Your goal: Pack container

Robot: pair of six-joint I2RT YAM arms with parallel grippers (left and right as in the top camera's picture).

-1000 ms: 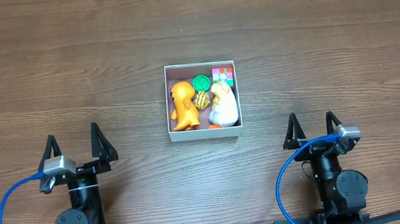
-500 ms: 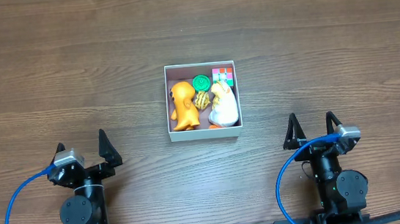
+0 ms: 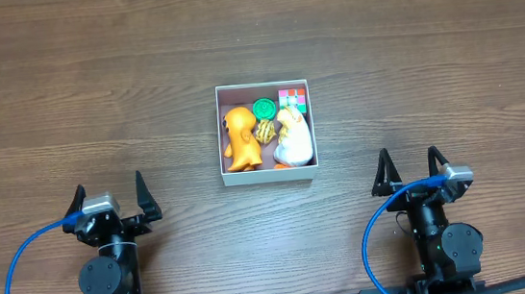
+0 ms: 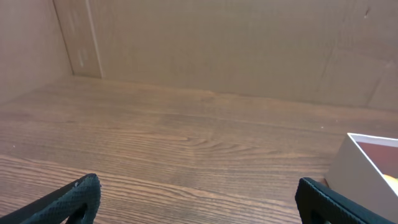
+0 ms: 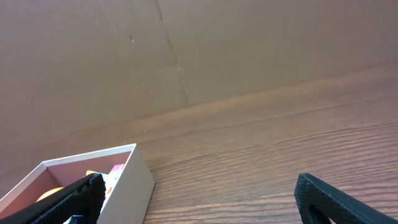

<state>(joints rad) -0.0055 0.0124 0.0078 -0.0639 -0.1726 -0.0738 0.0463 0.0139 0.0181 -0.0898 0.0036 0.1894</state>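
Robot lab bench: wood-grain table [image 3: 140, 81], plain brown backboard [image 4: 217, 43], blue cables [image 3: 9, 277].

Container [image 3: 270, 174] sits middle of table [image 3: 429, 73], thin white walls only obstacle; wood open every side; inside, toys [image 3: 293, 139] crowd floor, small free patch far-left corner

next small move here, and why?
Probably nothing left to pick: I'd park both arms and call it done. The orange toy, green disc, colored cube and white toy all sit inside the container. No toy shows outside it on the table. The left gripper and right gripper are open and empty.
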